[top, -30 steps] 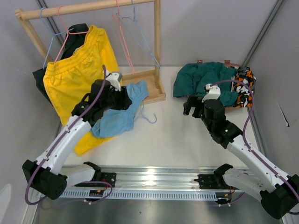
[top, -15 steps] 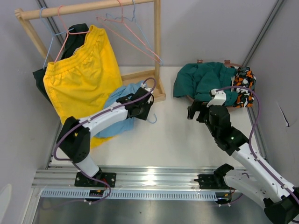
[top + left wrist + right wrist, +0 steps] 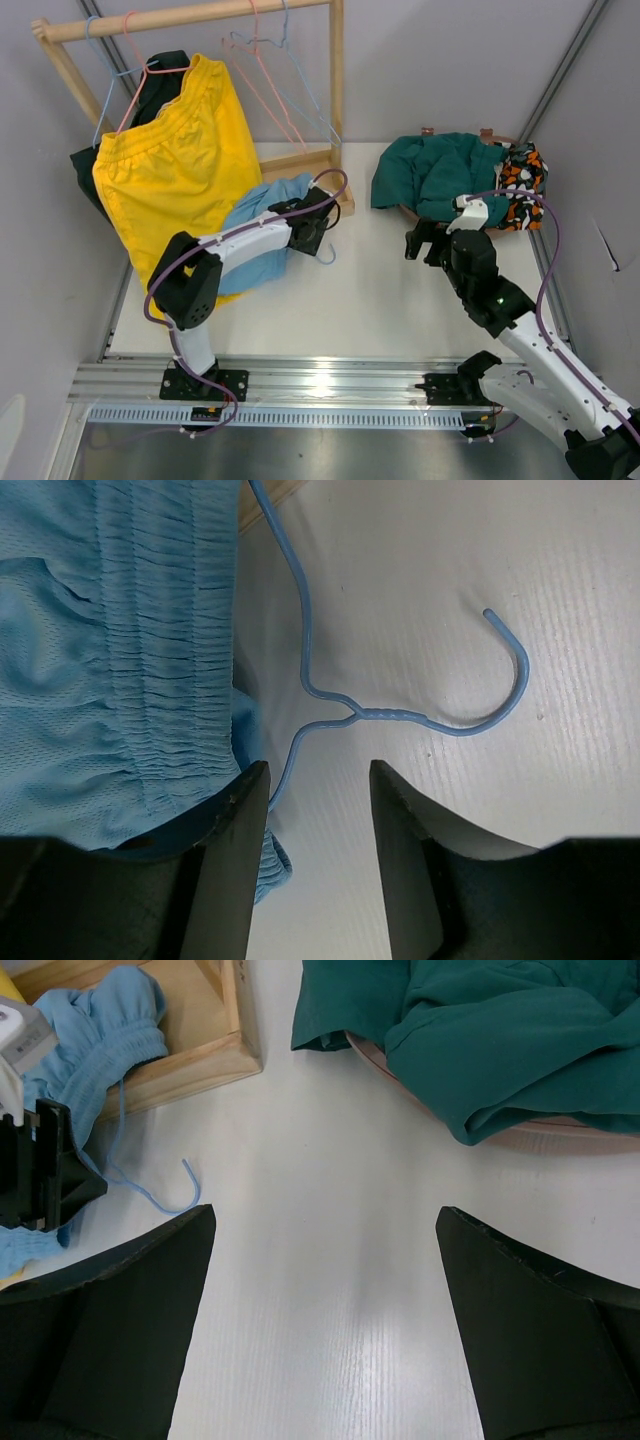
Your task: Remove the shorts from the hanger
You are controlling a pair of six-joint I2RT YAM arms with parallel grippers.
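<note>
The right claw (image 3: pixel 325 1310) hangs over the middle right of the table (image 3: pixel 380 290), fingers spread wide with nothing between them. Over to the left, the left claw (image 3: pixel 318 850) is open as well, and the twisted neck of a blue hanger (image 3: pixel 330 708) lies just beyond its fingertips.

The light blue shorts (image 3: pixel 255 245) lie crumpled on that hanger. Their long axis runs from near left to far right, and the far end is draped over the base of the wooden rack (image 3: pixel 232 1045). The left wrist view shows the gathered waistband beside the wire and the hook lying to the right. From above, only the hook peeks past the claw.

Farther back, yellow shorts (image 3: pixel 175 165) hang on the rack in front of black shorts (image 3: pixel 165 68). Teal shorts (image 3: pixel 430 175) and patterned shorts (image 3: pixel 522 180) are heaped at the far right.
</note>
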